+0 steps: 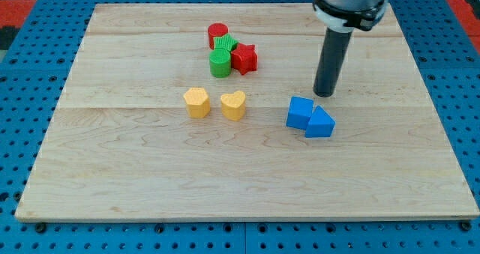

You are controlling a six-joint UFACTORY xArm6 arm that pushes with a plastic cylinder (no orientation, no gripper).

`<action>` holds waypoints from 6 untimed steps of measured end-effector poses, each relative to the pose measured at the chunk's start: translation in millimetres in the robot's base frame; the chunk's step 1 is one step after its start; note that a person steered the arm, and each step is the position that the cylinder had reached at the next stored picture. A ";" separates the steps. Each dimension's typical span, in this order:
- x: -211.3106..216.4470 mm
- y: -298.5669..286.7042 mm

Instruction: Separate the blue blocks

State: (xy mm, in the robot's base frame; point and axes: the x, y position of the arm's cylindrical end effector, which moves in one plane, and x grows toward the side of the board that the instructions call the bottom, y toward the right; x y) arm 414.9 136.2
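Camera view: on the wooden board (112,179), eight blocks are counted. Going left to right, two yellow blocks are seen, a yellow pentagon-like block (196,103) and a yellow heart (233,105). Toward the top a cluster is formed by a red cylinder (217,34), what seem to be two green blocks (221,57), and a red star (244,58). Further right, a blue cube (300,112) and a blue triangular block (320,124) are touching. No gripper is fitted; my tip (324,94) is placed just behind them, apparently without contact.

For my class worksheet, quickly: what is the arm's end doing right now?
My tip: holds nothing, no gripper; just behind the touching blue cube and blue triangular block.
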 end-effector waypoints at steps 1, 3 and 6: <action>8.1 16.7; 81.0 95.5; 87.3 20.0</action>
State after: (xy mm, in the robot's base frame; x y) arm 502.3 156.2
